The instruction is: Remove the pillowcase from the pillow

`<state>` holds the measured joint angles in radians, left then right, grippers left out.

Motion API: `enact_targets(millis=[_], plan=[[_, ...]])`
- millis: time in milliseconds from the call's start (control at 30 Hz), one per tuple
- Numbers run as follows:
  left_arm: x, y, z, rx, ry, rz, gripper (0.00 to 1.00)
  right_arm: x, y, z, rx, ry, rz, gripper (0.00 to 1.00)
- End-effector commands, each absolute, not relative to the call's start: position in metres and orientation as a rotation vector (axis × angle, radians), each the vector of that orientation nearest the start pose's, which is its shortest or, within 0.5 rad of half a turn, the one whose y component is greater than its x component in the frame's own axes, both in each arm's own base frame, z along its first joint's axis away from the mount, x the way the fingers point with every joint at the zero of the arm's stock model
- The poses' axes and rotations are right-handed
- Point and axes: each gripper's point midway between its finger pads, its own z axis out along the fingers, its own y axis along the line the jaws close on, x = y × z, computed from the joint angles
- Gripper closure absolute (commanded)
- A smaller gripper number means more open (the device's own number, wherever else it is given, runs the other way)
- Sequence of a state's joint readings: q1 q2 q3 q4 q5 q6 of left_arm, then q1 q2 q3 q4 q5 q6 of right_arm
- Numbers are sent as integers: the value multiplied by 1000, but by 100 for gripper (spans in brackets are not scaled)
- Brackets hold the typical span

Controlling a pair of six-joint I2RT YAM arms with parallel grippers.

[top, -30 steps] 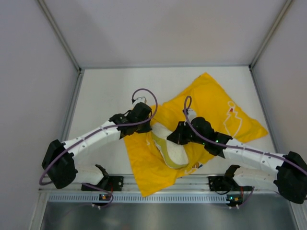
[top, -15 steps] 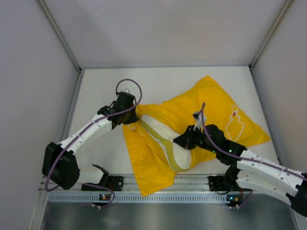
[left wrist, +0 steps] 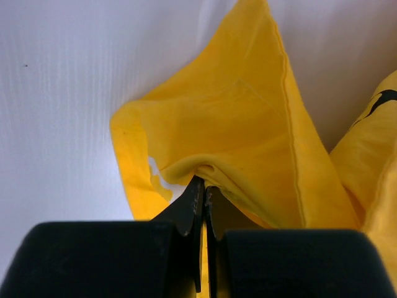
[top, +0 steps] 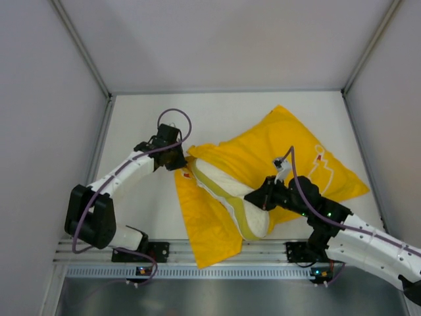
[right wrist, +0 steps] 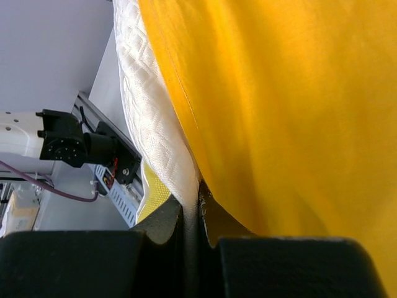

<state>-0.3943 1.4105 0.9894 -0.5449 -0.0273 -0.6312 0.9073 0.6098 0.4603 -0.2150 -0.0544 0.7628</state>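
Your left gripper: clenched on a fold of the pillowcase at its open end. Your right gripper: clamped on the pillow, which lies partly bared on the table.

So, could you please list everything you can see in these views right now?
pillowcase: one, bright yellow with a printed figure, spread across the table's middle and right, still round the pillow's far part
pillow: one, cream, quilted, sticking out of the pillowcase toward the near edge
table: one, white, under everything
walls: grey, on three sides
rail: one, silver, near edge
cables: two, purple, one along each arm
left gripper: one, black, shut on the pillowcase's far-left edge
right gripper: one, black, shut, seemingly on the pillow's edge where it meets the pillowcase
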Motion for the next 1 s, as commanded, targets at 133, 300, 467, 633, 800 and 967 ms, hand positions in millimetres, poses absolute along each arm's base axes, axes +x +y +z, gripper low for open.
enact_targets(millis=[133, 300, 467, 633, 800, 967], plan=[[360, -149, 116, -264, 2431, -402, 100, 123, 239, 201, -225, 2095, 1202, 100], [374, -173, 141, -213, 2386, -552, 100, 122, 239, 200, -233, 2108, 1190, 100], [374, -184, 157, -209, 2365, -641, 42, 127, 236, 178, -220, 2154, 1126, 100], [353, -152, 173, -299, 2309, -502, 1, 132, 238, 168, -222, 2172, 1092, 100], [319, -122, 208, -341, 2200, -423, 1, 136, 244, 165, -221, 2168, 1097, 100], [281, -142, 210, -300, 2219, -631, 1, 137, 249, 159, -214, 2180, 1107, 100]])
